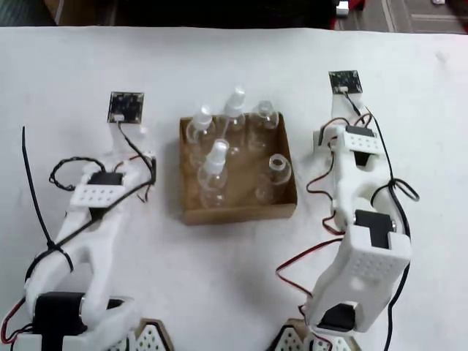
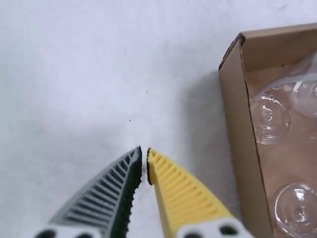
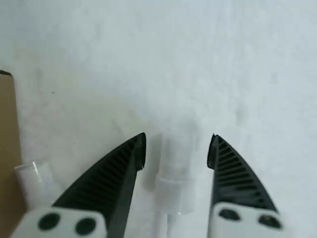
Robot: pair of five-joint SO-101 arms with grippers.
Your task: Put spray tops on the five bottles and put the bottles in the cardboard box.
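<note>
Setting: robotics lab or maker bench. Evidence: white-covered worktop (image 1: 234, 58); printed white left arm (image 1: 88, 219) and right arm (image 1: 365, 248) with exposed red and black wiring (image 1: 292, 265); bare circuit board (image 1: 126, 107) beside one arm, second circuit board (image 1: 345, 81) beside the other.

Cardboard box (image 1: 241, 213) placed at table (image 1: 88, 66) centre, five bottles (image 1: 216, 175) stood inside, 3 in back row, 2 in front, left gripper (image 2: 144, 159) set just beside box's left wall, spray top (image 3: 173, 183) laid betw. right gripper (image 3: 176, 146) jaws.

Overhead and close left-wrist views share the box (image 1: 238, 213).
</note>
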